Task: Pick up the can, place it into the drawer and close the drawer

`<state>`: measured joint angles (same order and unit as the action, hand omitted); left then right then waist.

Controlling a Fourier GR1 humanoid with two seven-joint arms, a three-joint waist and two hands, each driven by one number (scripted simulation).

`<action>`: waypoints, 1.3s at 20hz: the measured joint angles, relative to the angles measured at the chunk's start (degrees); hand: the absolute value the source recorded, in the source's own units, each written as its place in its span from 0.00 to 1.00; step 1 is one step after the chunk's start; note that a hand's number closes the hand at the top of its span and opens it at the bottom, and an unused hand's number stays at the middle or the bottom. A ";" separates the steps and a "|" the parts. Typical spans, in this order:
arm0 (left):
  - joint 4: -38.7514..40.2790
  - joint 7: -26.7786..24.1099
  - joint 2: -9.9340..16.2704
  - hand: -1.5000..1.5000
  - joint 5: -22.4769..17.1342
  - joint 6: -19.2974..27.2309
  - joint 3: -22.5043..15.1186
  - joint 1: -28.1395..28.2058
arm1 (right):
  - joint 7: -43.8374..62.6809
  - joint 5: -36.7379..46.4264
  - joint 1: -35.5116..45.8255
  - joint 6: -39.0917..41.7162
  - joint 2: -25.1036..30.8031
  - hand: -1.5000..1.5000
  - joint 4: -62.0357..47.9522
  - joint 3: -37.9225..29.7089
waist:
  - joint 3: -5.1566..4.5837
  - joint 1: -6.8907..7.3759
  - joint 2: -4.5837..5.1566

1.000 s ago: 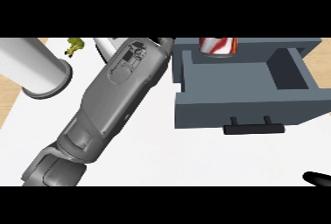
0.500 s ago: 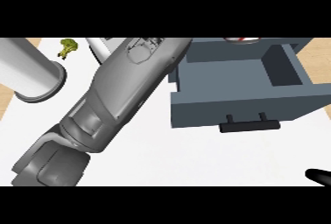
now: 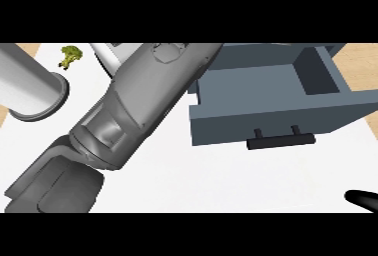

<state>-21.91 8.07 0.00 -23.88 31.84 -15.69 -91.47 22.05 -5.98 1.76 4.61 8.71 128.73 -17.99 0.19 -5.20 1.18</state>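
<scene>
Drawer (image 3: pixel 273 85): open, above the right robot hand (image 3: pixel 363 199).
Right robot hand: only a black tip shows; state unclear.
Left robot hand: out of view.

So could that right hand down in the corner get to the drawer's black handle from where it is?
Probably yes: bare white counter lies between the right hand and the drawer handle, with nothing in between.

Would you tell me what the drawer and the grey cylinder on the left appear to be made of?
The drawer looks like painted metal or plastic: flat, matte blue-grey panels with a black handle. The cylinder looks like brushed metal, given its smooth pale-grey sheen, though plastic is possible.
</scene>
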 measured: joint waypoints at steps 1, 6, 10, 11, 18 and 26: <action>0.32 -0.52 0.00 0.00 -0.36 0.90 -0.42 -0.06 | -0.49 -0.26 0.04 0.16 0.06 0.00 -0.26 -0.24 | 0.00 -0.13 0.01; 2.81 -2.50 0.00 0.00 -1.82 2.90 -1.34 -0.83 | -1.12 0.87 0.69 0.73 1.06 0.00 -0.38 0.13 | 0.02 -0.55 0.25; 3.42 -3.90 -0.01 0.00 -3.64 4.48 -1.85 -0.68 | -2.52 3.43 2.47 1.39 2.61 0.00 -1.18 1.13 | 0.01 -0.73 0.42; 3.60 -4.32 0.00 0.00 -3.98 4.49 -1.84 -0.56 | -2.71 4.31 3.37 1.60 3.34 0.00 -1.53 1.48 | 0.00 -0.49 0.43; 3.32 -5.57 0.00 0.00 -7.82 5.55 -1.50 -1.15 | -7.30 13.79 6.05 3.33 6.96 0.00 -4.11 6.03 | -0.02 -0.32 0.58; 3.78 -7.53 0.00 0.00 -10.54 5.39 -0.83 -2.00 | -12.12 29.63 11.77 1.77 10.10 0.00 -12.94 13.50 | -0.05 1.54 0.52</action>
<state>-18.13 0.54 0.01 -34.42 37.23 -16.53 -93.47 9.93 23.65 13.53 6.39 18.82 115.79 -4.49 0.13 -3.66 1.70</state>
